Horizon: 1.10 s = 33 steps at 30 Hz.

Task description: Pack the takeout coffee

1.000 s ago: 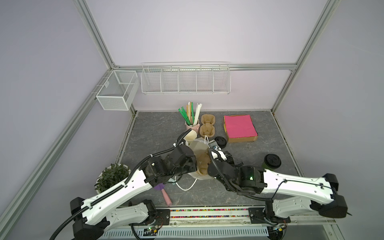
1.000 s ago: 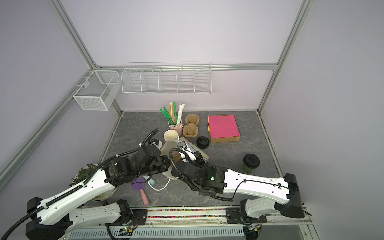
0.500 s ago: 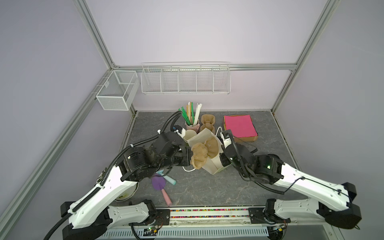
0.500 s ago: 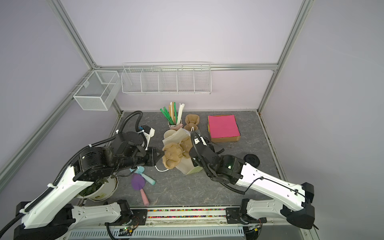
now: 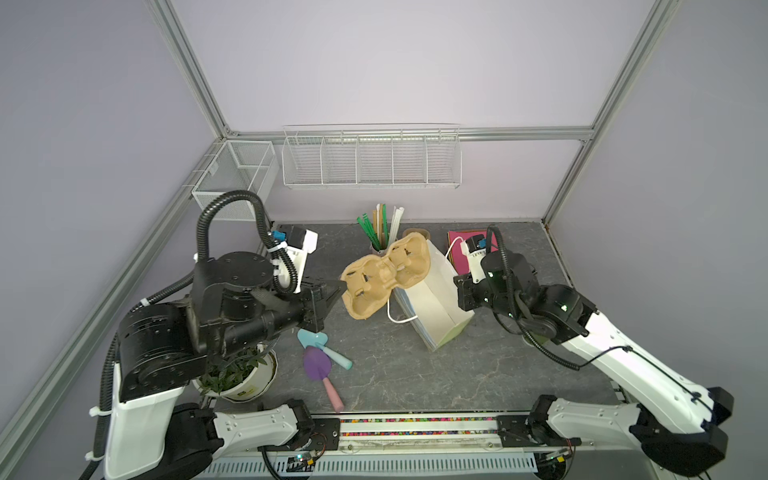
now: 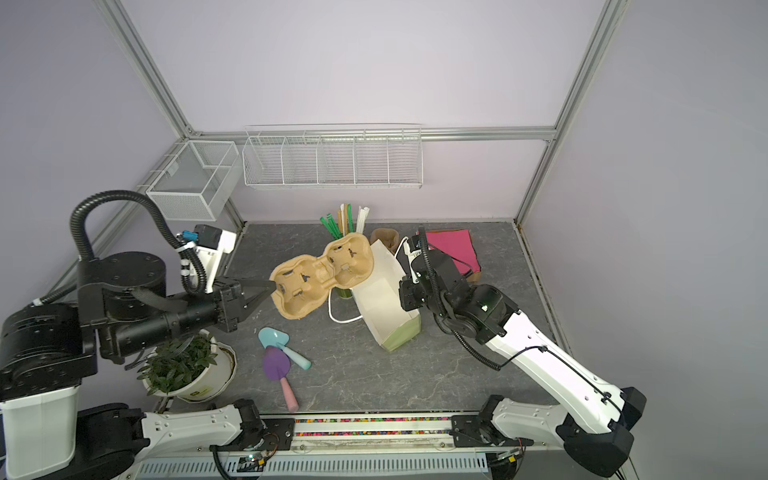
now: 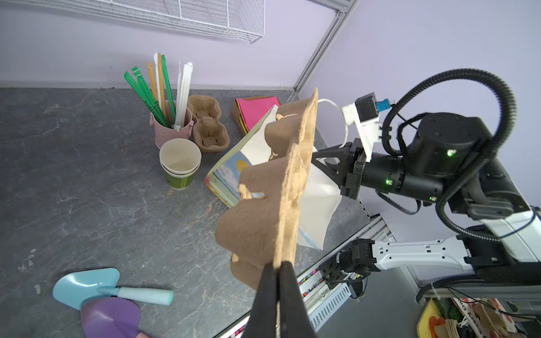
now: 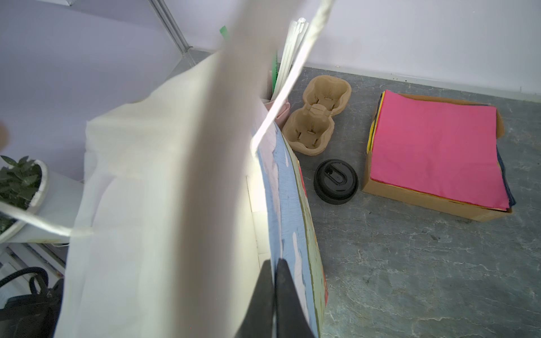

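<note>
Takeout coffee is mostly hidden by the right arm. Left gripper point(image 7: 277, 270) is clamped on the rim of the cup carrier point(image 5: 384, 274); right gripper point(image 8: 275, 267) pinches the paper bag point(image 5: 436, 303) wall.

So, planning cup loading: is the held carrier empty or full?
Empty: both wells of the carrier show only bare pulp in both top views.

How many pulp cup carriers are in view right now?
2. One carrier is pinched by the left tool by the paper bag; the other carrier lies beside the straw cup. Nested ones may hide beneath.
</note>
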{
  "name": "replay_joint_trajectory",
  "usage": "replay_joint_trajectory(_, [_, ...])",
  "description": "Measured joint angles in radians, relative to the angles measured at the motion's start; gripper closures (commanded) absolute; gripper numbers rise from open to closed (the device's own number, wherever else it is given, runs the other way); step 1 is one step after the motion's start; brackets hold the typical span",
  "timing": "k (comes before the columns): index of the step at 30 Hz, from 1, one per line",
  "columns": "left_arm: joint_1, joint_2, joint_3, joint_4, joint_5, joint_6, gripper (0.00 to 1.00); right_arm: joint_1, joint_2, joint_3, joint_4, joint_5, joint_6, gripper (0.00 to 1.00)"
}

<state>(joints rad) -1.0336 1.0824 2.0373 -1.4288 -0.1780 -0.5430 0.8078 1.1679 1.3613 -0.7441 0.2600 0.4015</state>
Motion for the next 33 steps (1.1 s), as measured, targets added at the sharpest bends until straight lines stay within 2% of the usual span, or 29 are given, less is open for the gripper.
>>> replay_joint_trajectory(6, [0.000, -0.039, -0.031, -0.032, 0.069, 0.067, 1.00, -0.114, 0.070, 0.048, -0.006, -0.148, 0.035, 0.93])
replay_joint_trajectory(12, [0.000, -0.051, -0.085, -0.043, 0.184, 0.122, 1.00, -0.144, 0.159, 0.060, -0.024, -0.259, 0.075, 0.94])
replay_joint_trajectory(21, [0.000, -0.106, -0.159, -0.016, 0.336, 0.163, 1.00, -0.157, 0.173, 0.026, 0.001, -0.322, 0.153, 0.93])
replay_joint_trajectory(25, [0.000, -0.099, -0.188, -0.002, 0.398, 0.179, 1.00, -0.158, 0.179, 0.022, 0.003, -0.329, 0.164, 0.88])
replay_joint_trajectory(28, [0.000, -0.093, -0.195, 0.011, 0.427, 0.188, 1.00, -0.158, 0.179, 0.022, 0.003, -0.328, 0.166, 0.78])
replay_joint_trajectory(32, [0.000, -0.089, -0.204, 0.027, 0.459, 0.192, 1.00, -0.158, 0.179, 0.023, 0.003, -0.328, 0.155, 0.44])
replay_joint_trajectory(33, [0.000, -0.085, -0.205, 0.029, 0.466, 0.195, 1.00, -0.158, 0.178, 0.023, 0.003, -0.328, 0.154, 0.38])
